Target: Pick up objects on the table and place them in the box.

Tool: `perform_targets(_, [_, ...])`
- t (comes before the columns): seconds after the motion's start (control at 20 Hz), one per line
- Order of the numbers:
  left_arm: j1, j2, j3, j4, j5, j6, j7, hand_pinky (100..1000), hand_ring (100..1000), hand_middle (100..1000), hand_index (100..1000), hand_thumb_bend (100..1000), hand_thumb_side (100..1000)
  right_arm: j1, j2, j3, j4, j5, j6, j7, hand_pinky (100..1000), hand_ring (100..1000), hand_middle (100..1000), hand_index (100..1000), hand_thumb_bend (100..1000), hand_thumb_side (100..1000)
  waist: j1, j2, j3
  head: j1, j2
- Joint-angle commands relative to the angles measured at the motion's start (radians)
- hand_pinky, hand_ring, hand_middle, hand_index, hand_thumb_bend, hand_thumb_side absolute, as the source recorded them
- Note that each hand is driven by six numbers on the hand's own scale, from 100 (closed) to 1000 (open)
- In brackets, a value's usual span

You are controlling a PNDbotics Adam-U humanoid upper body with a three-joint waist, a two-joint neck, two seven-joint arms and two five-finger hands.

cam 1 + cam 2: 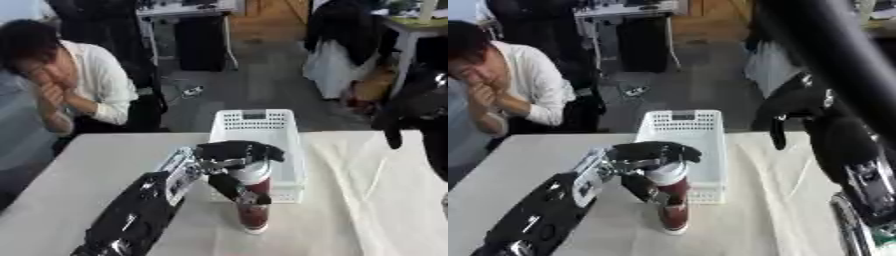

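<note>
A red and white cup-like container (253,202) stands on the table just in front of the white perforated box (257,131). My left hand (229,159) comes in from the lower left and has its fingers and thumb open on either side of the container's upper part. The box stands past the hand at the middle of the table, and what it holds is hidden. My right hand (791,111) hangs raised at the right, above the table beside the box, fingers drooping and holding nothing.
A pale cloth (376,190) covers the right half of the table (87,170). A person sits at the far left edge, head resting on hands. My right arm fills the right side of the right eye view.
</note>
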Motion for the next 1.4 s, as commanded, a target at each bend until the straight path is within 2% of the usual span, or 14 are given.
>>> perform_targets(0.05, [0.033, -0.026, -0.01, 0.093, -0.015, 0.0, -0.053, 827, 1000, 1000, 1000, 1000, 678, -0.019, -0.002, -0.002, -0.016, 0.0, 0.001, 0.003, 190, 492, 544, 692, 113, 953, -0.004, 0.006, 0.0, 0.009, -0.014])
perform_targets(0.1, [0.035, -0.028, -0.01, 0.097, 0.002, -0.003, -0.064, 599, 826, 996, 1000, 1000, 686, -0.019, -0.002, -0.002, -0.016, 0.0, 0.0, 0.003, 189, 492, 544, 692, 112, 953, -0.004, 0.006, 0.001, 0.008, -0.013])
perform_targets(0.15, [0.037, -0.031, -0.011, 0.098, 0.029, -0.013, -0.074, 571, 806, 990, 1000, 1000, 690, -0.018, -0.004, -0.002, -0.016, 0.0, 0.0, 0.004, 189, 492, 544, 692, 112, 953, -0.004, 0.006, 0.002, 0.006, -0.012])
perform_targets(0.2, [0.04, -0.033, -0.013, 0.1, 0.059, -0.022, -0.086, 384, 663, 938, 988, 989, 725, -0.018, -0.004, -0.002, -0.016, 0.001, 0.0, 0.004, 188, 492, 543, 692, 110, 952, -0.004, 0.005, 0.004, 0.005, -0.012])
perform_targets(0.3, [0.044, -0.036, -0.02, 0.103, 0.136, -0.047, -0.121, 284, 562, 887, 946, 953, 750, -0.016, -0.006, -0.002, -0.016, 0.001, 0.0, 0.004, 187, 491, 542, 692, 108, 952, -0.003, 0.004, 0.006, 0.003, -0.012])
perform_targets(0.45, [0.045, -0.033, -0.044, 0.082, 0.251, -0.077, -0.191, 401, 607, 904, 960, 979, 737, -0.015, -0.009, -0.002, -0.016, 0.002, -0.001, 0.003, 187, 492, 542, 692, 108, 952, -0.003, 0.003, 0.009, -0.002, -0.013])
perform_targets(0.5, [0.044, -0.03, -0.051, 0.069, 0.278, -0.079, -0.212, 510, 714, 944, 977, 1000, 709, -0.015, -0.01, -0.002, -0.016, 0.003, -0.001, 0.003, 188, 492, 543, 692, 108, 952, -0.003, 0.003, 0.01, -0.003, -0.013])
perform_targets(0.65, [0.037, -0.016, -0.07, 0.007, 0.335, -0.086, -0.245, 660, 832, 988, 990, 1000, 674, -0.013, -0.011, -0.003, -0.016, 0.004, -0.002, 0.001, 188, 492, 543, 692, 108, 952, -0.001, 0.001, 0.012, -0.004, -0.013])
perform_targets(0.85, [0.03, 0.0, -0.096, -0.064, 0.381, -0.073, -0.254, 749, 866, 1000, 1000, 1000, 665, -0.011, -0.012, -0.001, -0.016, 0.005, -0.001, 0.0, 189, 493, 544, 691, 108, 951, 0.001, -0.003, 0.012, -0.005, -0.014])
perform_targets(1.0, [0.031, 0.004, -0.114, -0.086, 0.382, -0.041, -0.288, 667, 823, 1000, 1000, 1000, 741, -0.011, -0.012, -0.001, -0.016, 0.005, 0.0, 0.0, 190, 493, 544, 691, 107, 950, 0.002, -0.005, 0.01, -0.005, -0.015])
perform_targets(1.1, [0.032, 0.009, -0.12, -0.089, 0.349, -0.01, -0.322, 748, 837, 1000, 1000, 962, 795, -0.011, -0.011, 0.0, -0.016, 0.005, 0.0, 0.0, 190, 493, 544, 691, 107, 950, 0.003, -0.005, 0.009, -0.005, -0.016])
perform_targets(1.15, [0.031, 0.013, -0.121, -0.093, 0.318, 0.005, -0.336, 778, 831, 1000, 997, 876, 827, -0.012, -0.011, 0.0, -0.016, 0.004, 0.0, 0.0, 190, 493, 544, 691, 106, 950, 0.003, -0.006, 0.009, -0.006, -0.015])
perform_targets(1.3, [0.03, 0.022, -0.115, -0.107, 0.199, 0.04, -0.343, 755, 805, 1000, 984, 651, 841, -0.011, -0.011, 0.0, -0.016, 0.005, 0.001, 0.0, 189, 493, 544, 691, 105, 950, 0.004, -0.006, 0.009, -0.007, -0.013])
perform_targets(1.4, [0.031, 0.026, -0.111, -0.103, 0.107, 0.064, -0.337, 754, 805, 1000, 985, 637, 837, -0.011, -0.011, 0.0, -0.016, 0.005, 0.001, 0.001, 190, 493, 544, 691, 105, 950, 0.004, -0.006, 0.009, -0.006, -0.011])
